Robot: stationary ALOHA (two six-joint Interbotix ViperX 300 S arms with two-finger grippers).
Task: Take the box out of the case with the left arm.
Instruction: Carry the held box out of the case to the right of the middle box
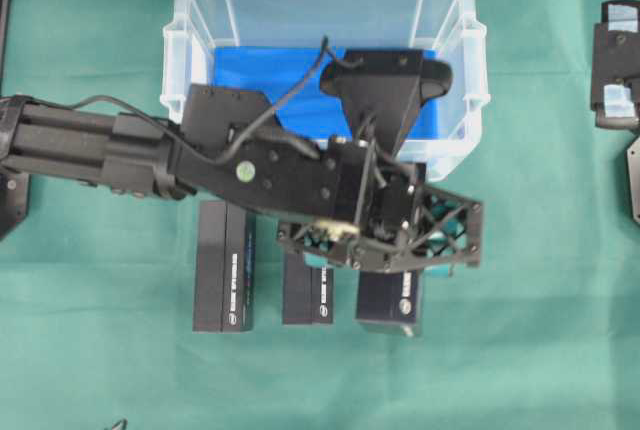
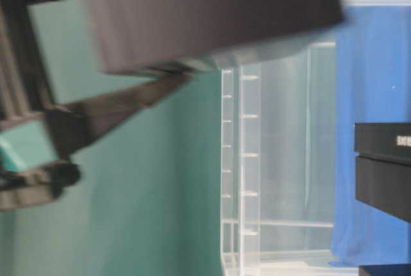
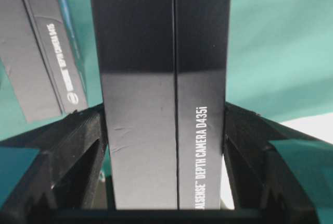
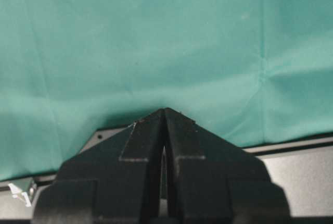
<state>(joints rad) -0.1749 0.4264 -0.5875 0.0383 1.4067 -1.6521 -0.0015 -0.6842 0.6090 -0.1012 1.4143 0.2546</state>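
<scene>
Left wrist view: box (image 3: 164,99) clamped between left claw (image 3: 165,146) fingers.

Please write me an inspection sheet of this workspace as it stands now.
Surface: green cloth, lightly creased.
Job's things: clear case with blue floor, no box visible inside; one black box clamped in the left gripper, outside the case by its near wall.
Clutter: two more black boxes lying on the cloth beside the held one.
Grippers: left shut on the box; right gripper shut, empty, over the cloth.
Cables: black cable looping along the left arm.
Surroundings: metal frame and bare grey surface past the cloth's edge.
</scene>
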